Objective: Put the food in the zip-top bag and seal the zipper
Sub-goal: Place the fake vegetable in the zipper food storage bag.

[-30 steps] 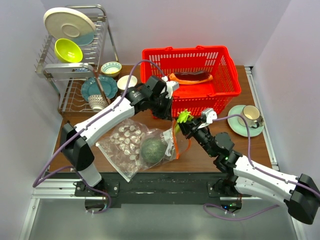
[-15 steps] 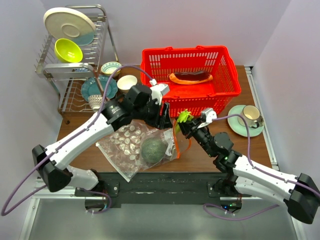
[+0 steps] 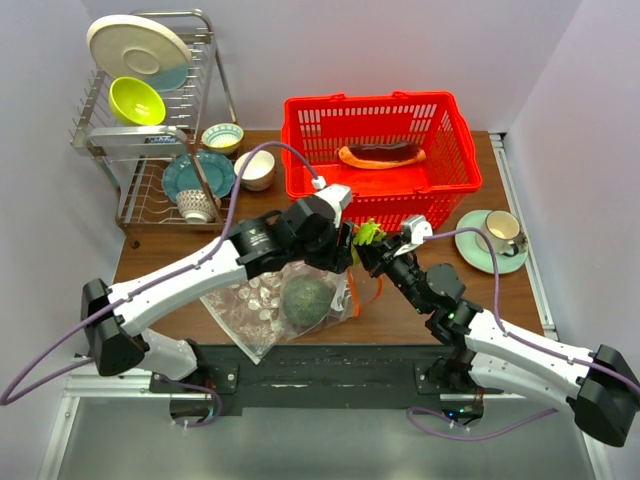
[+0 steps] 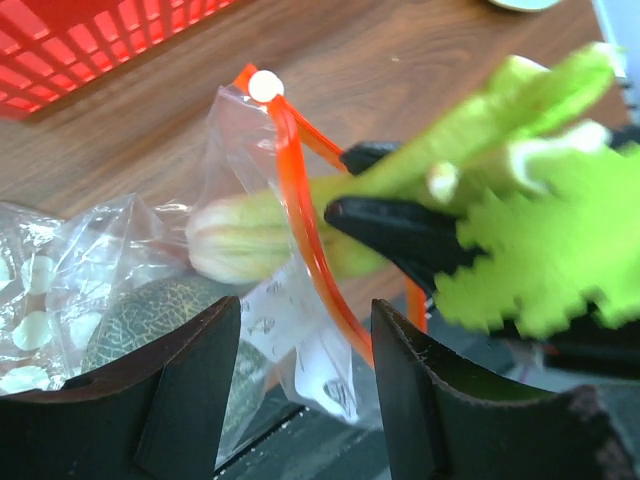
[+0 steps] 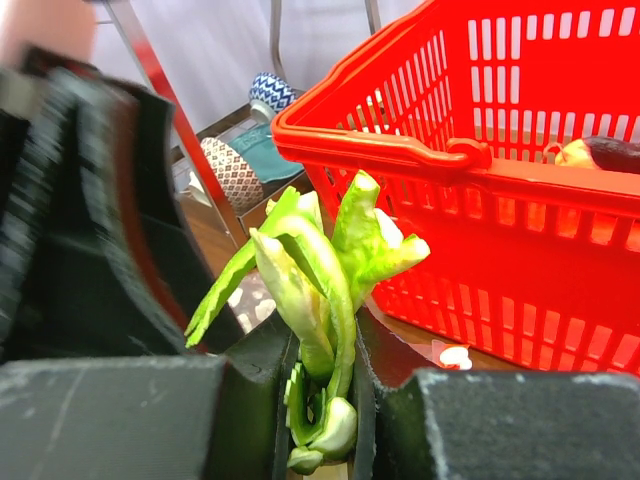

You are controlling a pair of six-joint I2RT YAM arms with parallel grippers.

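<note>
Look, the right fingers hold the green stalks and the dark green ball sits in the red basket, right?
Not quite. The right fingers do hold the green stalks, but the dark green ball sits inside the zip-top bag, not in the red basket. The top view shows it.

A red basket (image 3: pixel 372 99) is seen at the back of the wooden table (image 3: pixel 515 290), with a wire dish rack (image 3: pixel 125 142) set to its left. A cream plate (image 3: pixel 135 45) and a lime bowl (image 3: pixel 137 100) are held in the rack, and a teal plate (image 3: pixel 195 172) is propped below. A cup (image 3: pixel 503 230) is rested on a green saucer (image 3: pixel 478 252) at the right, and a dotted clear bag (image 3: pixel 250 320) is spread at the front.
</note>
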